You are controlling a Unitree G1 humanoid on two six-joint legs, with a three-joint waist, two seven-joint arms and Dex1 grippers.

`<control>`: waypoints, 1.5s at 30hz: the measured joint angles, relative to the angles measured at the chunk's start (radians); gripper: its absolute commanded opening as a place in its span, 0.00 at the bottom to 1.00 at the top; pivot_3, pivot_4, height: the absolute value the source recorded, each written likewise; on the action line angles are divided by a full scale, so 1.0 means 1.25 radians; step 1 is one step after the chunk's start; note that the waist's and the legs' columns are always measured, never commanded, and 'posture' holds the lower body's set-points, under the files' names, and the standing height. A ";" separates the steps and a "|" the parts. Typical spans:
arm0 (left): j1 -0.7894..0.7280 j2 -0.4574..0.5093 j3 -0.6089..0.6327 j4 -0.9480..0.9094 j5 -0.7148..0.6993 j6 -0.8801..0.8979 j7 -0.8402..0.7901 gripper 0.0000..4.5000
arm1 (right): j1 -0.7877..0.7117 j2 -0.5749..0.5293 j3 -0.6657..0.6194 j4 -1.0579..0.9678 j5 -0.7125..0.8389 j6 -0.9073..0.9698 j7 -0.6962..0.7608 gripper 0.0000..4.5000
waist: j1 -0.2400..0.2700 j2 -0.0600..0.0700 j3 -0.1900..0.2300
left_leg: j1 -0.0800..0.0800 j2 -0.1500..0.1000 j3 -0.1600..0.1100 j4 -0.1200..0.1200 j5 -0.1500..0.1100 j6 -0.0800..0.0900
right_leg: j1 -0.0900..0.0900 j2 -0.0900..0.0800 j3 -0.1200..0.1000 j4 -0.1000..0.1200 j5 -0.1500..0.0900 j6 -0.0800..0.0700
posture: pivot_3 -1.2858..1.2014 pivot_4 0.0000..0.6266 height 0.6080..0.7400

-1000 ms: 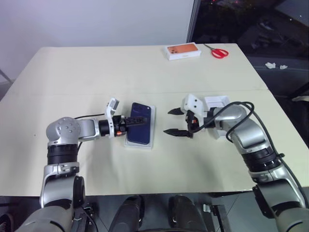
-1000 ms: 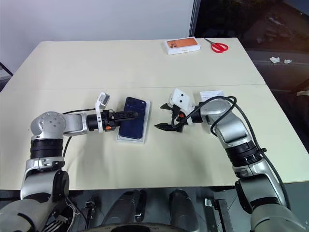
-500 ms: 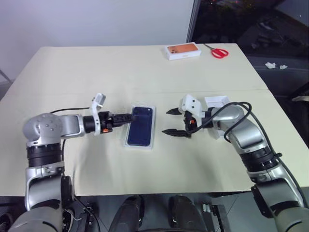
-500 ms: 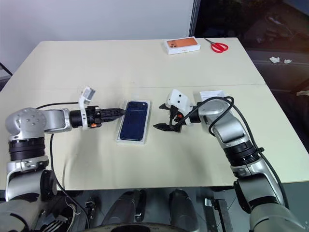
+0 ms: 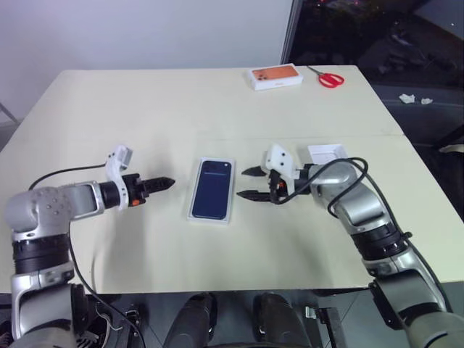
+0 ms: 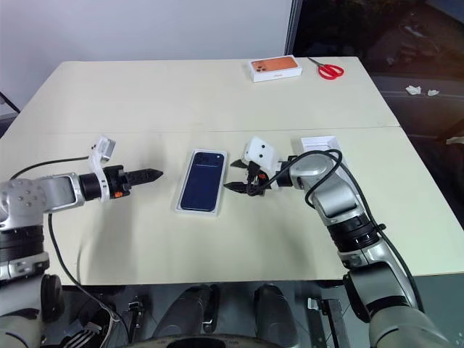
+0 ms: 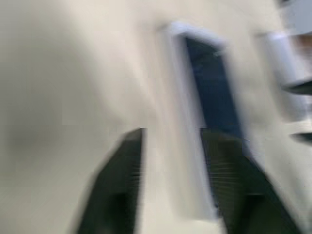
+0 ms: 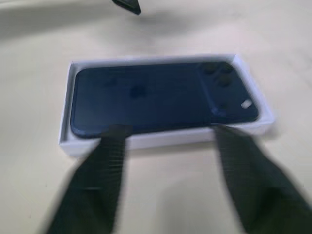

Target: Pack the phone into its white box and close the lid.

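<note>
From my head cameras, my left gripper (image 5: 165,181) hangs over bare table (image 5: 109,109), well apart from the white box (image 5: 196,210); its fingers look drawn together to a point, holding nothing. My right gripper (image 5: 249,184) sits just beside the box's near edge, its fingers parted with a gap between them, empty. The phone (image 5: 212,189) lies flat in the white box, back up, between my two grippers. The lid (image 5: 328,153) rests open side up just behind my right forearm, nothing in it. An orange-printed box (image 5: 275,77) and red scissors (image 5: 328,78) lie far beyond both grippers.

In my left wrist view, my fingers (image 7: 117,180) show apart, though blurred, with box and phone ahead of them.

In my right wrist view, the phone fills the tray's recess, camera cluster toward one end, and my parted fingertips (image 8: 109,151) stand just short of the tray wall.

The phone seems seated, so I judge the lid comes next. To do it well I should check the phone lies level, grip the lid by its long walls, turn it over, and lower it square onto the tray.
</note>
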 measured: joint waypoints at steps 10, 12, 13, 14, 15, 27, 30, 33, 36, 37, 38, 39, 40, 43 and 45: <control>0.032 -0.039 -0.079 -0.017 0.059 -0.114 -0.030 0.00 | 0.006 0.014 0.054 0.089 -0.114 -0.075 -0.054 0.00 | 0.001 0.000 0.000 | 0.000 0.000 0.000 0.000 0.000 0.000 | 0.000 0.000 0.000 0.000 0.000 0.000 | 0.52 0.24 1.00; 0.028 -0.042 -0.101 -0.022 0.072 -0.131 -0.034 0.00 | 0.003 0.019 0.065 0.110 -0.138 -0.087 -0.067 0.00 | 0.002 0.000 0.000 | 0.000 0.000 0.000 0.001 0.000 0.000 | 0.001 0.000 0.000 0.000 0.000 0.000 | 0.52 0.24 1.00; 0.025 -0.048 -0.109 -0.021 0.078 -0.137 -0.033 0.00 | 0.000 0.021 0.067 0.119 -0.145 -0.096 -0.071 0.00 | 0.003 0.000 0.000 | 0.001 0.000 0.000 0.001 0.000 0.000 | 0.001 0.000 -0.001 0.000 0.000 0.000 | 0.52 0.24 1.00; 0.017 -0.062 -0.114 -0.015 0.087 -0.141 -0.030 0.00 | -0.008 0.025 0.071 0.129 -0.154 -0.104 -0.077 0.00 | 0.003 0.001 0.000 | 0.001 0.000 0.000 0.001 0.000 0.000 | 0.002 0.000 -0.001 0.000 0.000 0.000 | 0.52 0.24 1.00; 0.002 -0.079 -0.127 -0.003 0.097 -0.150 -0.026 0.00 | -0.018 0.033 0.071 0.145 -0.164 -0.110 -0.084 0.00 | 0.005 0.000 -0.001 | 0.001 0.000 -0.001 0.001 0.000 0.000 | 0.002 0.000 -0.001 0.000 0.000 0.000 | 0.52 0.24 1.00; -0.133 -0.235 -0.248 0.113 0.220 -0.224 -0.036 0.00 | -0.043 -0.002 0.069 0.196 -0.214 -0.157 -0.081 0.00 | 0.041 0.003 -0.003 | 0.005 -0.003 -0.002 0.003 -0.002 0.003 | 0.007 -0.001 -0.004 -0.002 0.000 0.000 | 0.52 0.24 1.00; -0.157 -0.283 -0.263 0.139 0.230 -0.223 -0.046 0.00 | -0.017 -0.063 0.050 0.171 -0.209 -0.167 -0.054 0.00 | 0.056 0.004 -0.003 | 0.004 -0.005 -0.003 0.005 -0.002 0.004 | 0.008 -0.002 -0.004 -0.003 0.000 0.000 | 0.52 0.24 1.00; -0.179 -0.343 -0.301 0.164 0.243 -0.236 -0.059 0.00 | 0.013 -0.135 0.014 0.157 -0.202 -0.174 -0.027 0.00 | 0.065 0.004 -0.003 | 0.003 -0.005 -0.003 0.010 -0.003 0.005 | 0.011 -0.002 -0.005 -0.005 0.000 0.000 | 0.52 0.24 1.00; -0.200 -0.375 -0.325 0.198 0.252 -0.250 -0.076 0.00 | 0.031 -0.170 -0.007 0.157 -0.201 -0.180 -0.022 0.00 | 0.059 0.004 -0.003 | 0.001 -0.005 -0.001 0.013 -0.004 0.007 | 0.013 -0.003 -0.005 -0.005 0.000 0.001 | 0.52 0.24 1.00; -0.213 -0.386 -0.328 0.217 0.256 -0.256 -0.081 0.00 | 0.036 -0.178 -0.015 0.158 -0.200 -0.181 -0.020 0.00 | 0.060 0.003 -0.003 | 0.001 -0.005 -0.001 0.014 -0.004 0.007 | 0.013 -0.003 -0.005 -0.005 0.000 0.001 | 0.52 0.24 1.00; -0.222 -0.391 -0.329 0.231 0.259 -0.258 -0.084 0.00 | 0.038 -0.181 -0.018 0.159 -0.200 -0.180 -0.017 0.00 | 0.059 0.003 -0.003 | 0.001 -0.005 -0.001 0.014 -0.004 0.007 | 0.013 -0.003 -0.005 -0.005 0.000 0.001 | 0.52 0.24 1.00; -0.228 -0.395 -0.330 0.243 0.261 -0.263 -0.089 0.00 | 0.039 -0.183 -0.022 0.160 -0.199 -0.179 -0.016 0.00 | 0.057 0.003 -0.003 | 0.001 -0.005 -0.001 0.013 -0.004 0.007 | 0.013 -0.003 -0.005 -0.005 0.000 0.001 | 0.52 0.24 1.00; -0.231 -0.396 -0.331 0.249 0.263 -0.268 -0.094 0.00 | 0.039 -0.183 -0.024 0.160 -0.199 -0.179 -0.015 0.00 | 0.055 0.003 -0.003 | 0.001 -0.005 -0.001 0.013 -0.004 0.007 | 0.013 -0.003 -0.005 -0.004 0.000 0.001 | 0.52 0.24 1.00; -0.242 -0.395 -0.340 0.267 0.279 -0.287 -0.109 0.00 | 0.045 -0.184 -0.030 0.147 -0.198 -0.164 -0.007 0.00 | 0.050 0.003 -0.003 | 0.001 -0.005 -0.001 0.013 -0.004 0.006 | 0.012 -0.003 -0.005 -0.004 0.000 0.002 | 0.52 0.24 1.00; -0.242 -0.393 -0.338 0.275 0.283 -0.296 -0.114 0.00 | 0.051 -0.184 -0.033 0.132 -0.197 -0.150 0.000 0.00 | 0.045 0.003 -0.003 | 0.001 -0.005 -0.001 0.013 -0.004 0.007 | 0.012 -0.004 -0.005 -0.004 0.000 0.002 | 0.52 0.24 1.00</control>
